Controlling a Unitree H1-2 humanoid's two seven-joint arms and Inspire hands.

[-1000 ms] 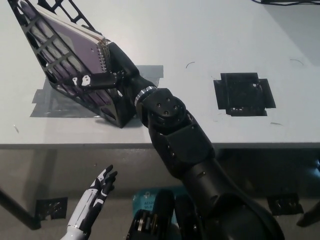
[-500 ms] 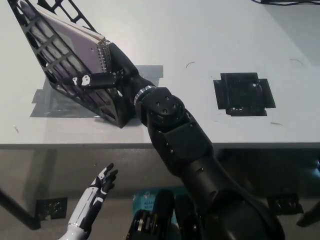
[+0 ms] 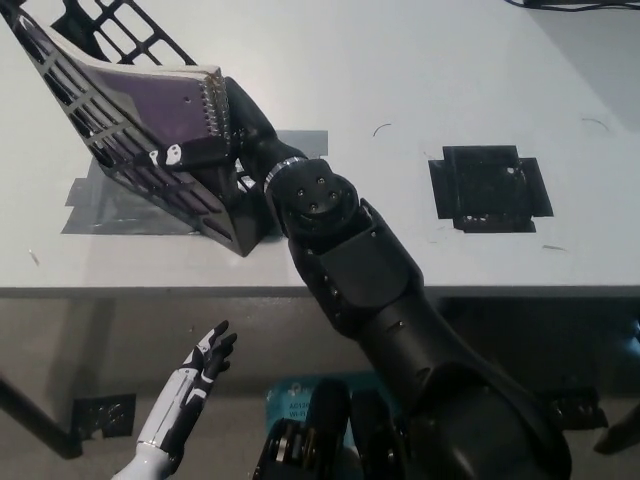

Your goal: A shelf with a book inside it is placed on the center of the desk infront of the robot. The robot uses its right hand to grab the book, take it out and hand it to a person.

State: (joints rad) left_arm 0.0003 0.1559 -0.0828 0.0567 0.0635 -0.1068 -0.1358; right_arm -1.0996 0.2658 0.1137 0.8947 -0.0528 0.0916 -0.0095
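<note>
A black lattice shelf (image 3: 110, 150) stands tilted on the white desk at upper left. Inside it lies a purple spiral-bound book (image 3: 160, 105), its wire spine facing right. My black right hand (image 3: 215, 140) is shut on the book at its spine end, a finger lying across the purple cover and the rest behind the spine. The book is tipped flatter than the shelf's slanted wall. My white left hand (image 3: 195, 375) rests open below the desk's front edge at lower left.
Grey tape (image 3: 100, 205) holds the shelf's base to the desk (image 3: 400, 90). A black taped square (image 3: 488, 188) lies on the desk to the right. The desk's front edge runs across the middle of the picture.
My right hand has turned the book's spine end upward and to the right, so the book lies flatter inside the shelf. The shelf has tipped slightly. The left hand stays put.
</note>
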